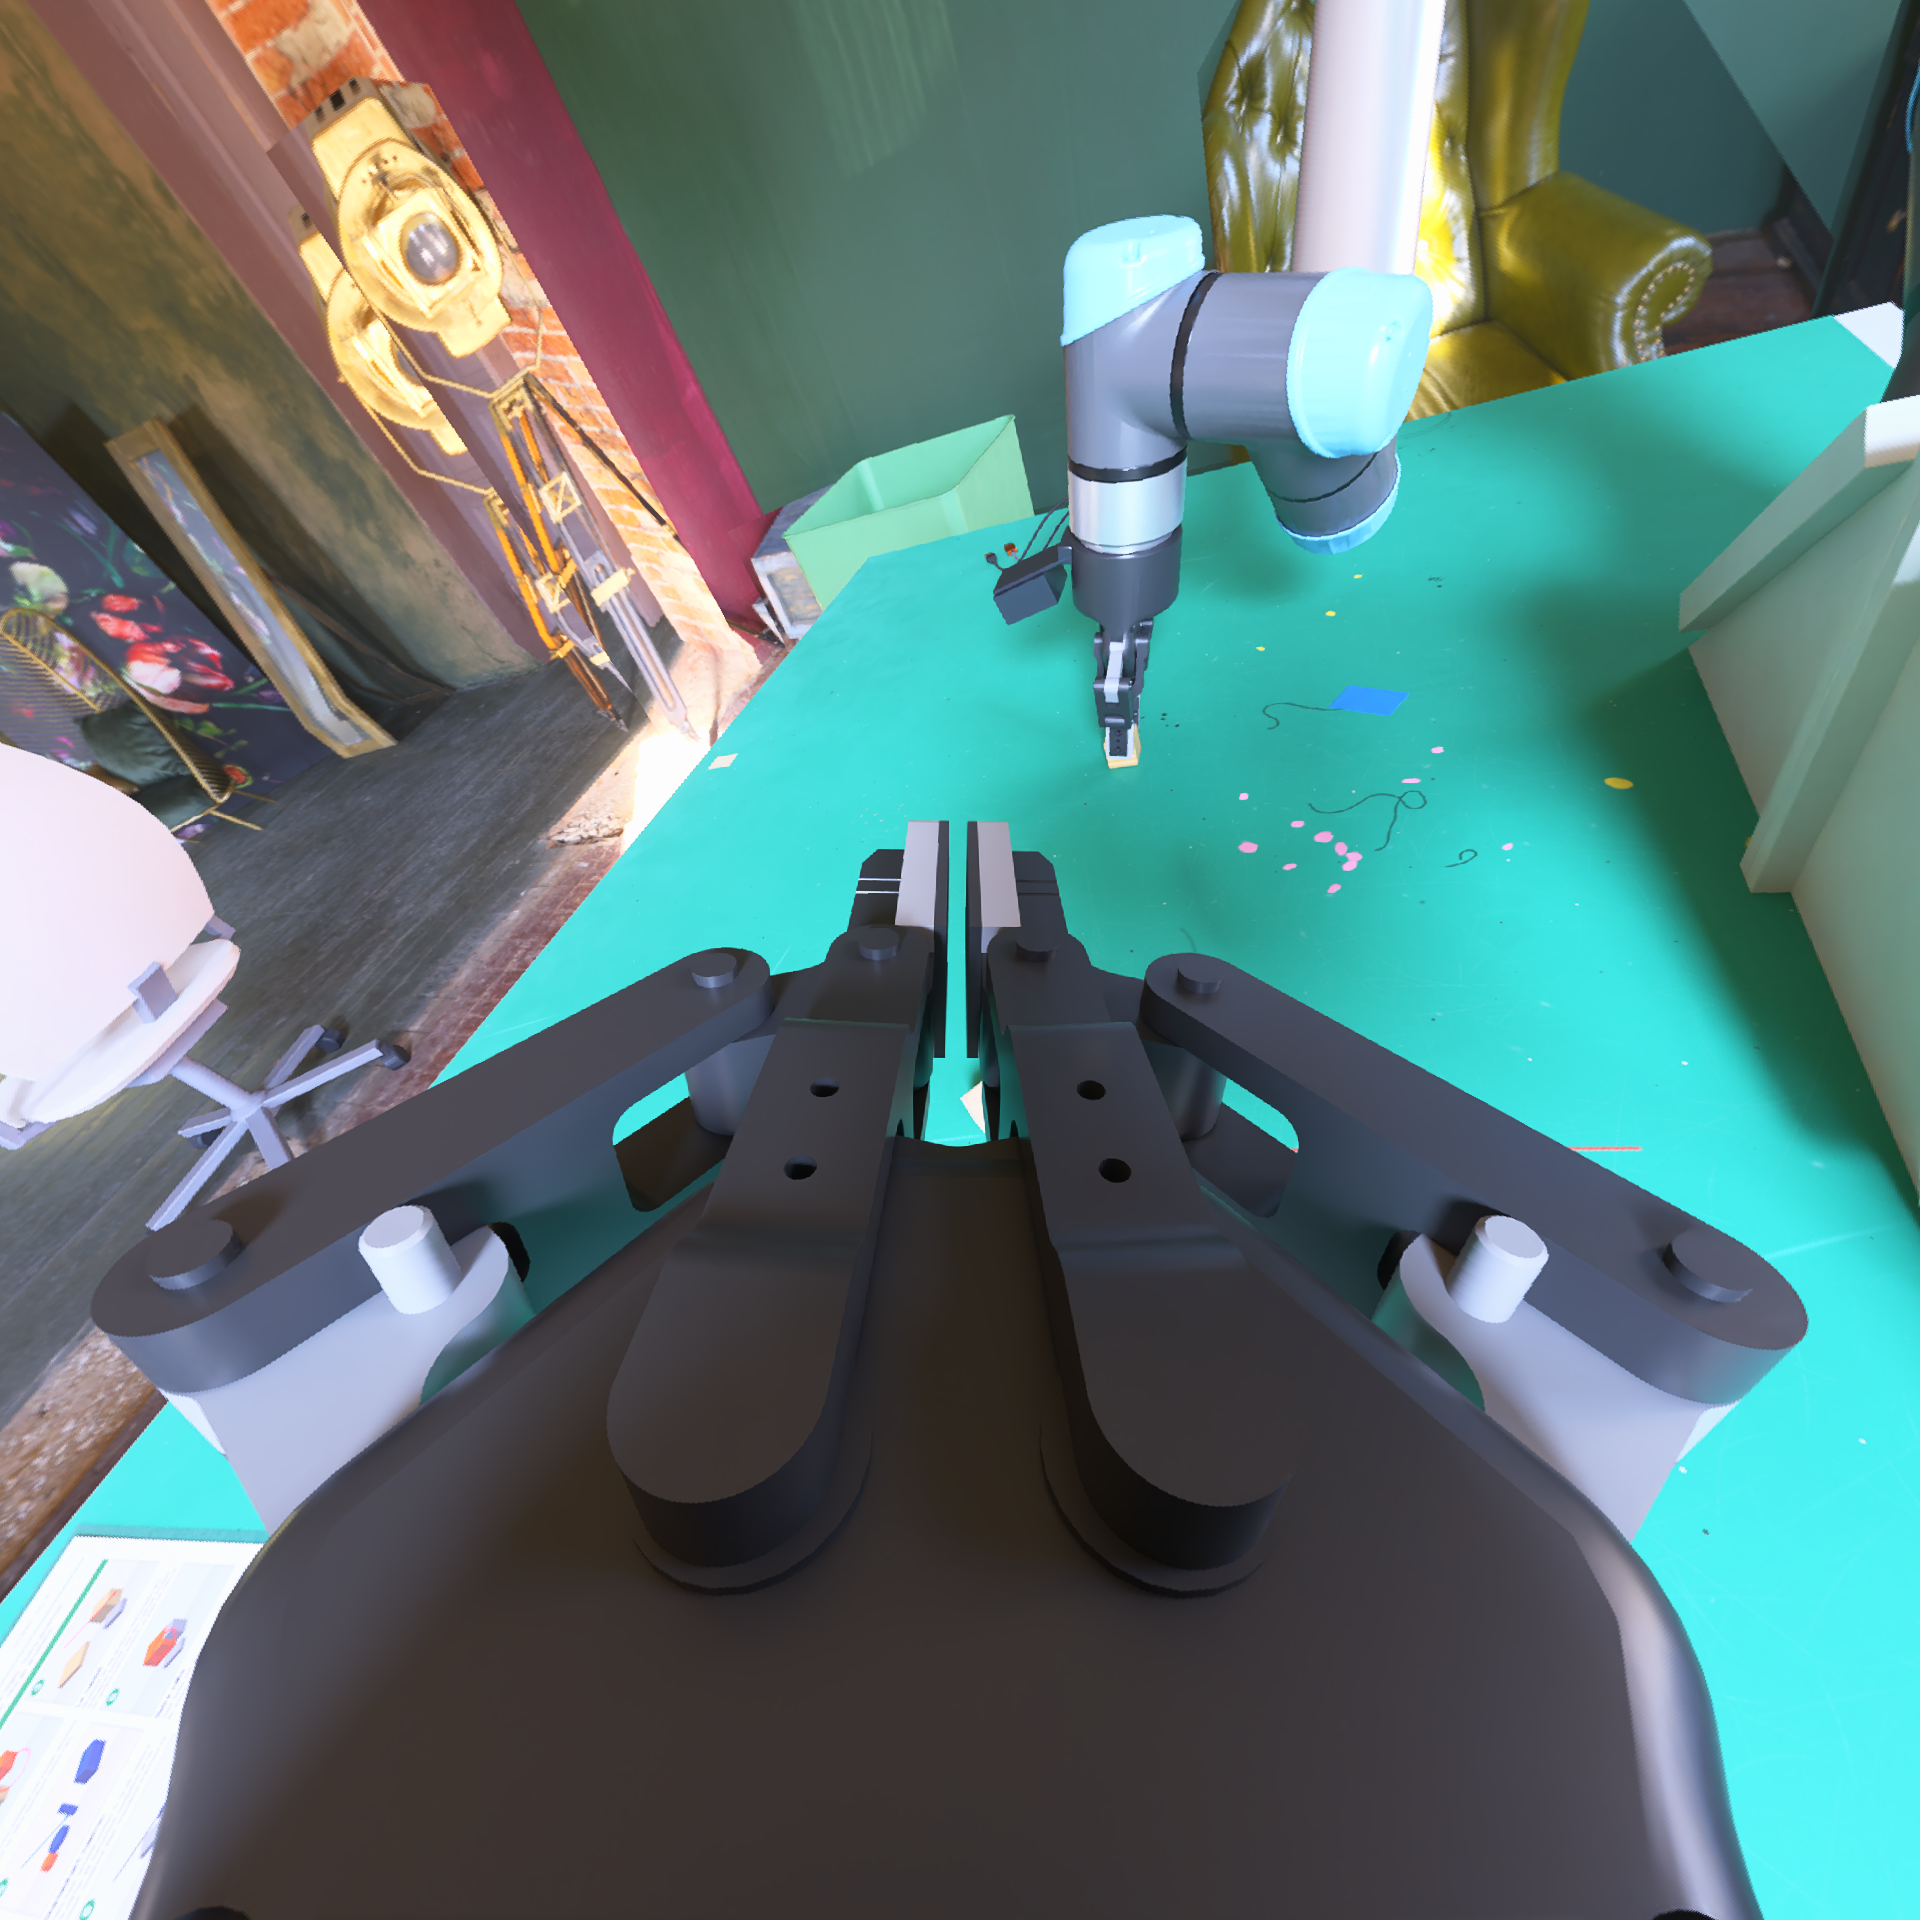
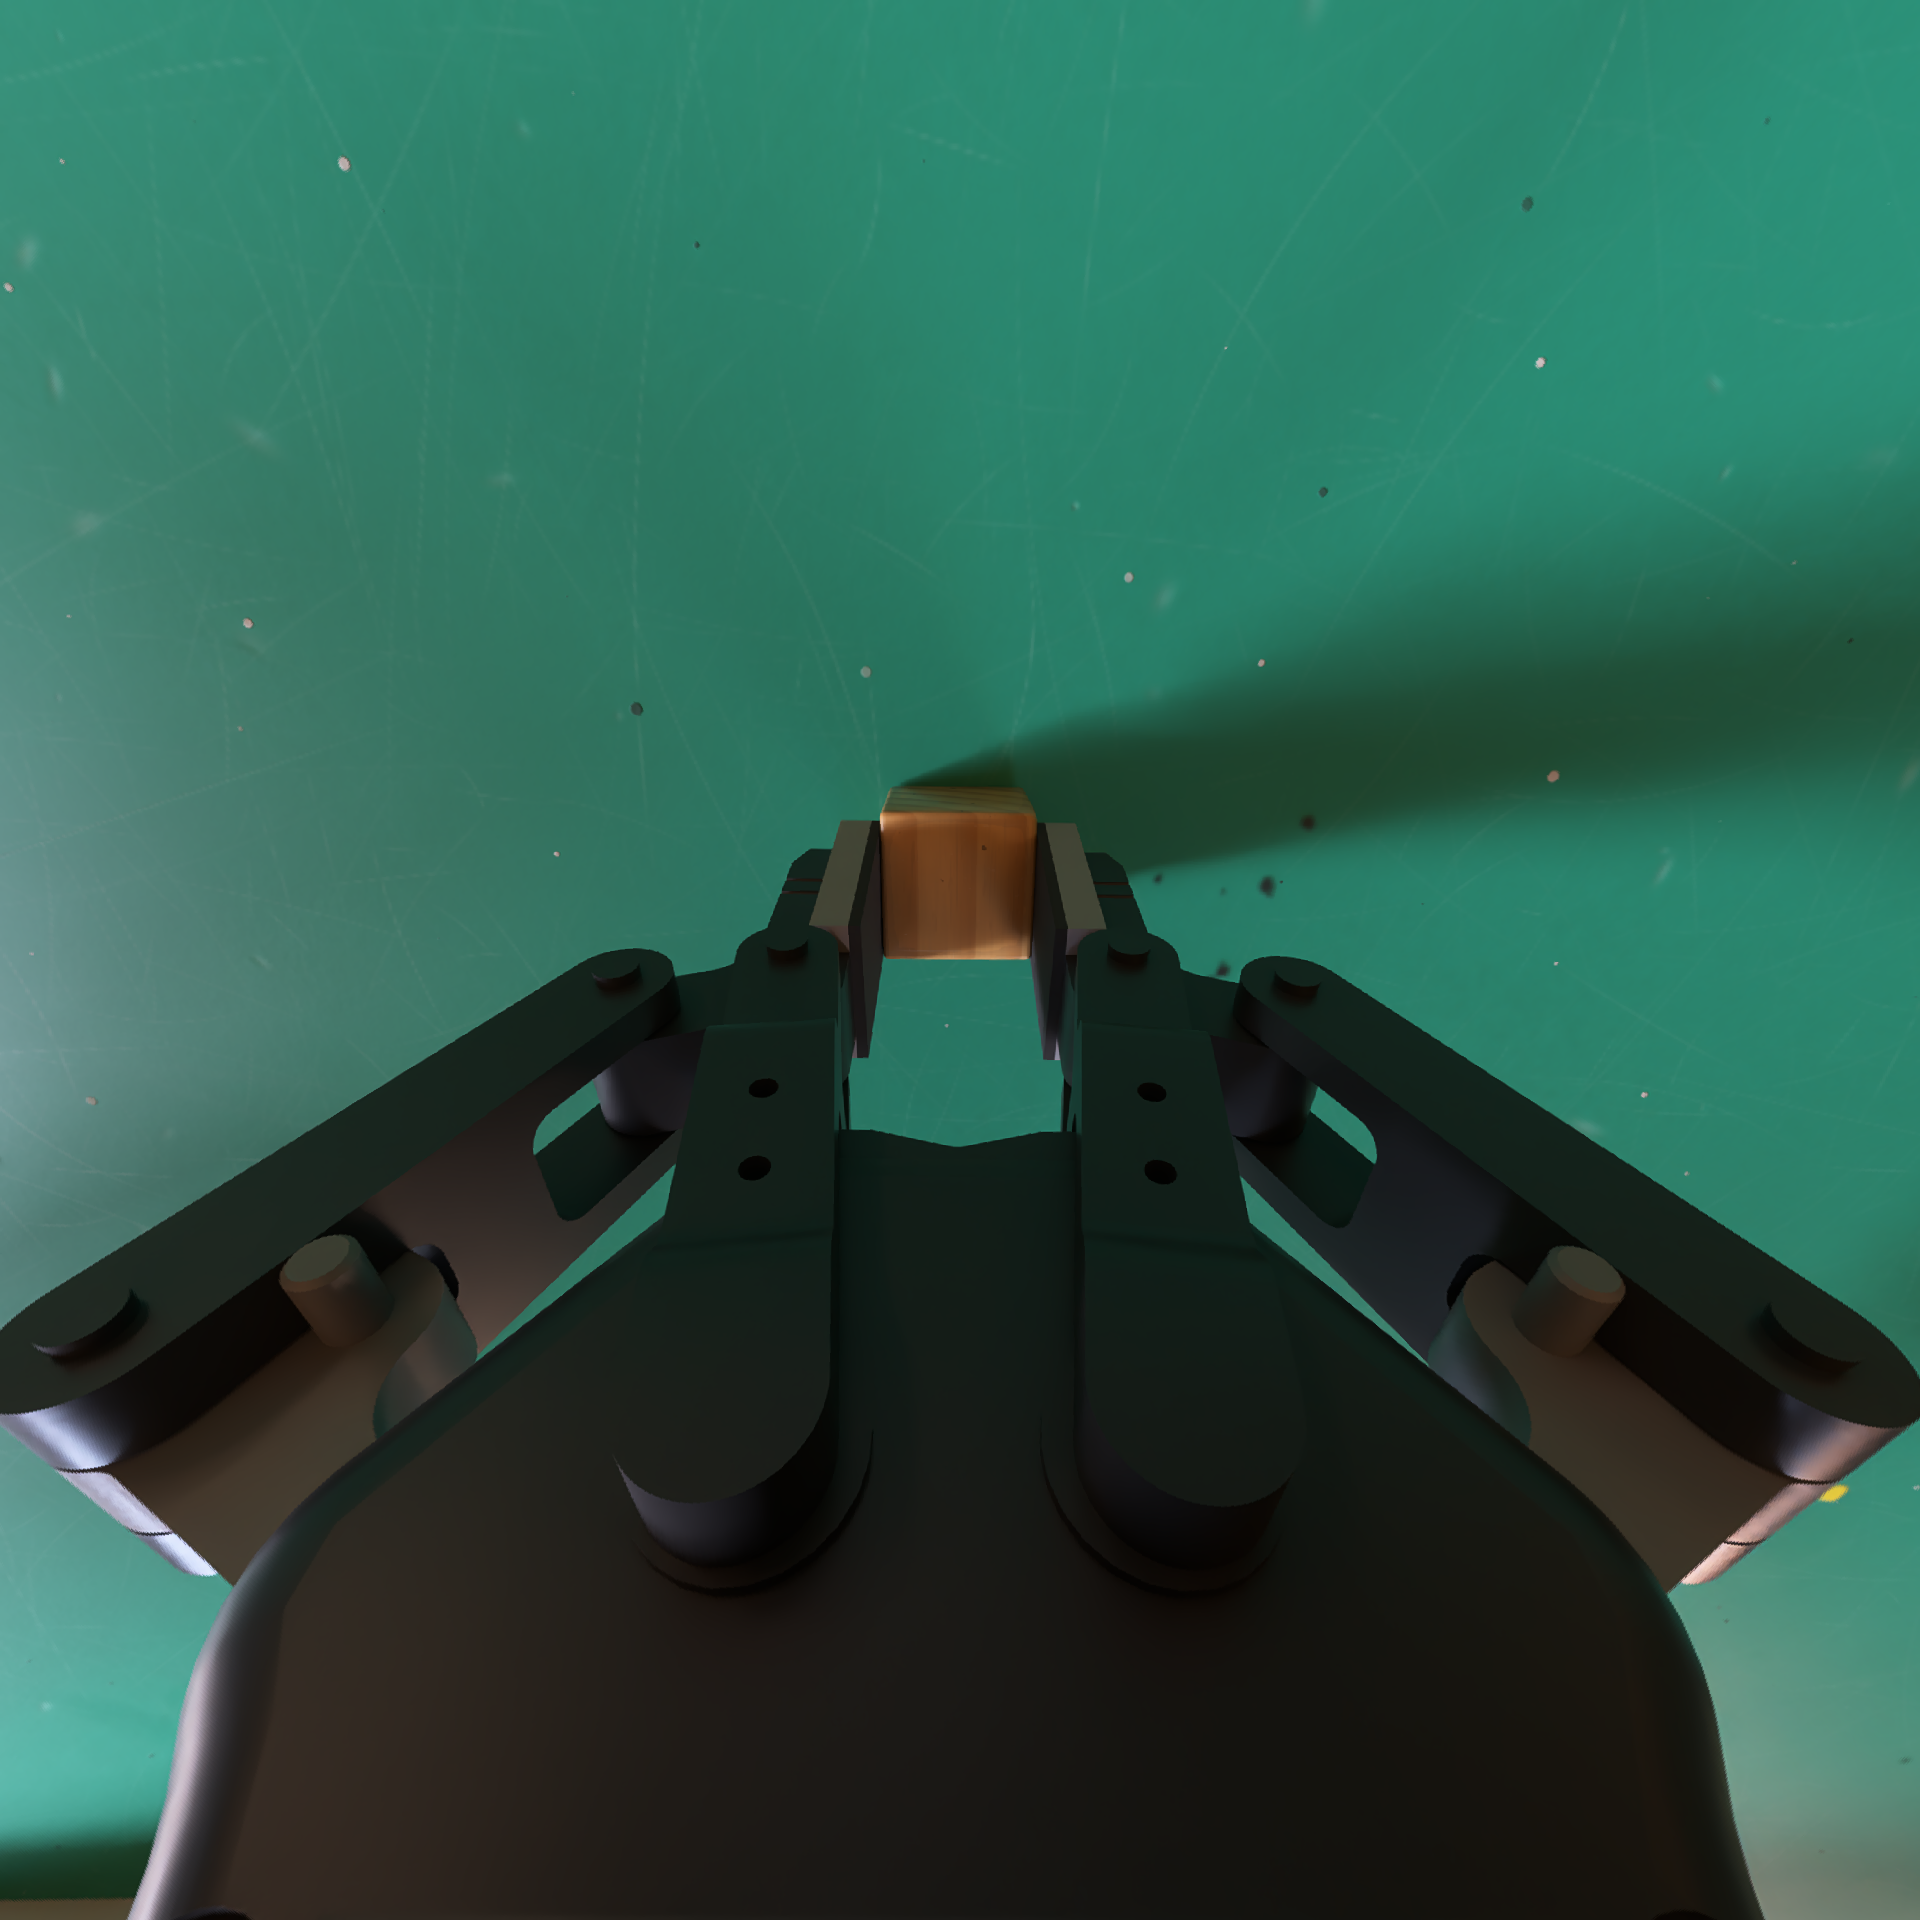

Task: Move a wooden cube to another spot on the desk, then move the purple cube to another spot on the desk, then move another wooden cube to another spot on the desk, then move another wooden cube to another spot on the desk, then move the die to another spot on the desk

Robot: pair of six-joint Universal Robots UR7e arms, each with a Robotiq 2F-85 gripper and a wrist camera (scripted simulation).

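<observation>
My right gripper [image 2: 958, 831] is shut on a wooden cube [image 2: 958, 883], with its pads flat on the cube's two sides. It points straight down at the green desk [image 2: 935, 416]. In the left wrist view the right gripper [image 1: 1117, 727] stands upright far ahead, with the wooden cube [image 1: 1122, 756] at its tips, at the desk surface [image 1: 1351, 1039]. My left gripper [image 1: 957, 831] is shut and empty above the desk, well short of the cube. The purple cube, the die and the other wooden cubes are out of view.
A light green bin [image 1: 914, 499] stands beyond the desk's far left corner. A white box unit [image 1: 1829, 675] lines the right side. A blue flat patch [image 1: 1369, 699] lies right of the right gripper. A printed sheet [image 1: 83, 1704] lies at the near left. The desk edge [image 1: 665, 821] runs along the left.
</observation>
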